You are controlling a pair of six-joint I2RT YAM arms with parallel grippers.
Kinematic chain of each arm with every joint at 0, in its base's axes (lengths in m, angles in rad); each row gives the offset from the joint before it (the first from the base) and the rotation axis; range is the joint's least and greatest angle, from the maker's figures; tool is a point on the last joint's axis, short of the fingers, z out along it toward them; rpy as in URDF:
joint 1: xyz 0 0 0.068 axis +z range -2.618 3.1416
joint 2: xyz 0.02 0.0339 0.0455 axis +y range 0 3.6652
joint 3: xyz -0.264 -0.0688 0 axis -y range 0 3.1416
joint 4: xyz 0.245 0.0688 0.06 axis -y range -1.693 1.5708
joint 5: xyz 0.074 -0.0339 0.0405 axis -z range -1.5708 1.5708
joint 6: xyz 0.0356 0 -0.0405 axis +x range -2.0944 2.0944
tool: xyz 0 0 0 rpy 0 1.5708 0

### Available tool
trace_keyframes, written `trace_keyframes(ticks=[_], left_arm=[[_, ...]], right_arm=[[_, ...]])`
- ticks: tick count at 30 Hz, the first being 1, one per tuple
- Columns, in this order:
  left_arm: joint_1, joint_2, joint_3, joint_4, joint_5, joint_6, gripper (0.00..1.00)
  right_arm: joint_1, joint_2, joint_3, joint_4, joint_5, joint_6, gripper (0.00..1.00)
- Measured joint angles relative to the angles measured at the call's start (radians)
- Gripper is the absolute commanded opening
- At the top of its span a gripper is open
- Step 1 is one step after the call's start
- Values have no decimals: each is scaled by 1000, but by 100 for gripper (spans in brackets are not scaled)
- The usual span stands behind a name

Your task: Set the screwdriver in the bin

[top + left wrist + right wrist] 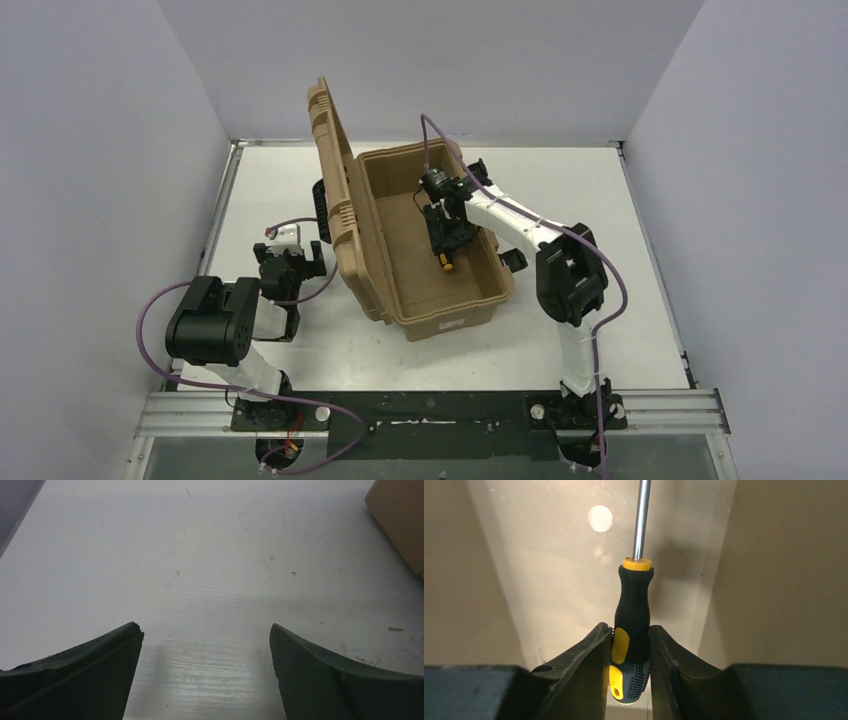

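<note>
The tan bin point(455, 318) stands open in the middle of the table, its ribbed lid point(338, 190) raised on the left. My right gripper point(449, 240) reaches down inside it and is shut on the screwdriver point(633, 615) by its black and yellow handle. The shaft points away from the wrist camera toward the bin's inner wall point(774, 570). In the top view only the yellow handle end point(447, 265) shows below the fingers. My left gripper point(290, 262) is open and empty over bare table point(210, 580), left of the bin.
A corner of the bin point(400, 515) shows at the upper right of the left wrist view. White walls enclose the table on three sides. The black mounting rail point(430, 412) runs along the near edge.
</note>
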Motion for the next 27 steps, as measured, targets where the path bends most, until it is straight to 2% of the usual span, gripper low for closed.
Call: trace_keyframes(ticks=[9, 12, 15, 17, 22, 27], left_arm=[[0, 0, 0, 0, 0, 0, 97], [0, 0, 0, 0, 0, 0, 97], [0, 0, 0, 0, 0, 0, 97], [0, 0, 0, 0, 0, 0, 97], [0, 0, 0, 0, 0, 0, 97], [0, 0, 0, 0, 0, 0, 97]], right_arm=[[7, 109, -89, 186, -11, -16, 1], [8, 108, -116, 230, -12, -18, 22], [8, 105, -124, 240, -14, -16, 53], [10, 105, -128, 249, -12, -12, 65], [21, 102, -110, 232, -2, -17, 87], [27, 87, -7, 193, 15, -26, 98]])
